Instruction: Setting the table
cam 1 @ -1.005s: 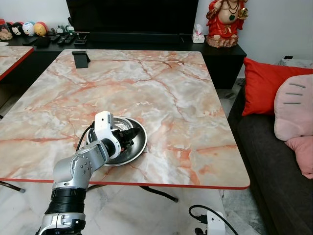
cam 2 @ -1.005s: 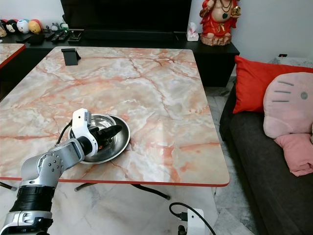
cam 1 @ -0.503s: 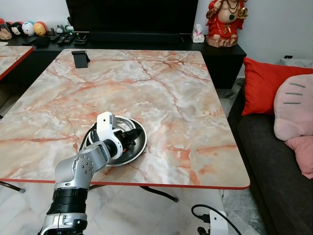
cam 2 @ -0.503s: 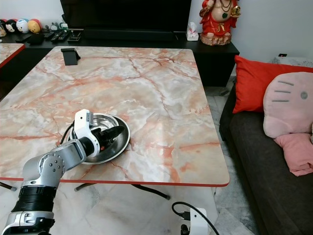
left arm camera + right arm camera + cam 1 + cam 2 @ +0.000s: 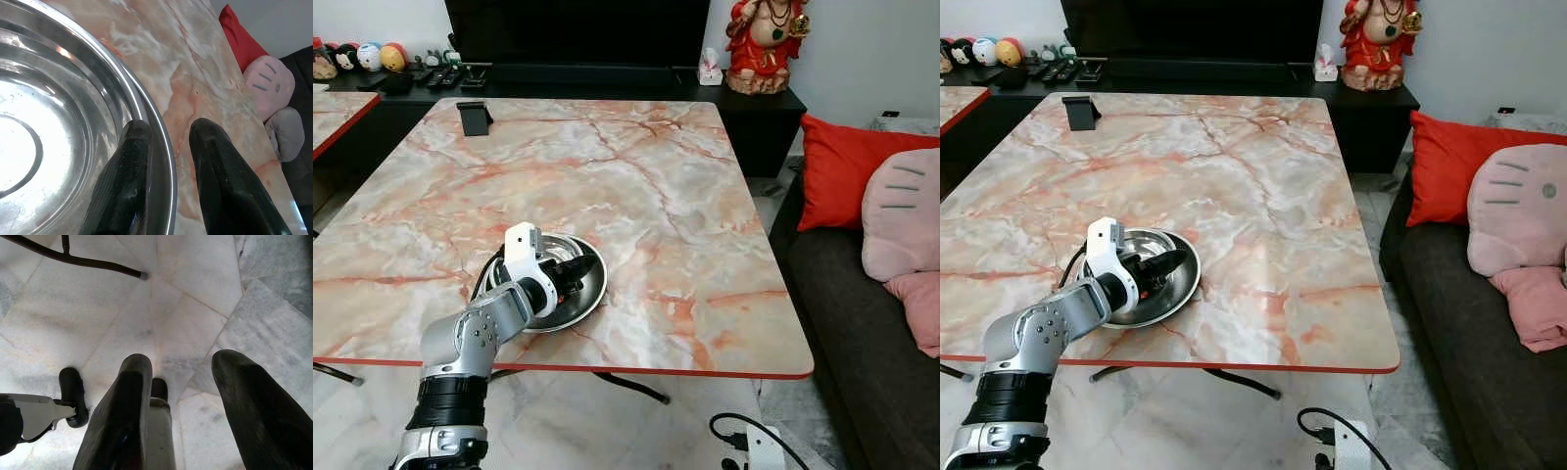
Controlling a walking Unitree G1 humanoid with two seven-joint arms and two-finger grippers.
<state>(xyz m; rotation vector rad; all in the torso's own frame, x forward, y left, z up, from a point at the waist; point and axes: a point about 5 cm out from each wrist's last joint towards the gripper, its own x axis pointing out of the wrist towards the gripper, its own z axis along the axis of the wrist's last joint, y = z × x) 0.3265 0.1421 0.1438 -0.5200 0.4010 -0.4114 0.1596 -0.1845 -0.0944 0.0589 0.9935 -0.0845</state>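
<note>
- Marble-patterned table [image 5: 636, 166], pink and orange veins with a red edge, fills the centre of the frame; a dark TV bench [image 5: 607, 83] runs along the top.
- Sofa [image 5: 862, 323] at the right edge carries a red cushion [image 5: 842, 166] and a pink plush [image 5: 906, 211].
- Left arm [image 5: 470, 343] rises from the lower left.
- Bowl [image 5: 570, 284], shiny steel, shallow and round with a flat rim, sits near the table's front edge, lower left of centre.
- Left gripper [image 5: 166, 147] straddles the bowl's rim, one finger inside and one outside, slightly apart.
- Right gripper [image 5: 188, 382] hangs over the tiled floor [image 5: 195, 293], fingers spread.
- Black stand [image 5: 474, 117] sits at the table's upper left.
</note>
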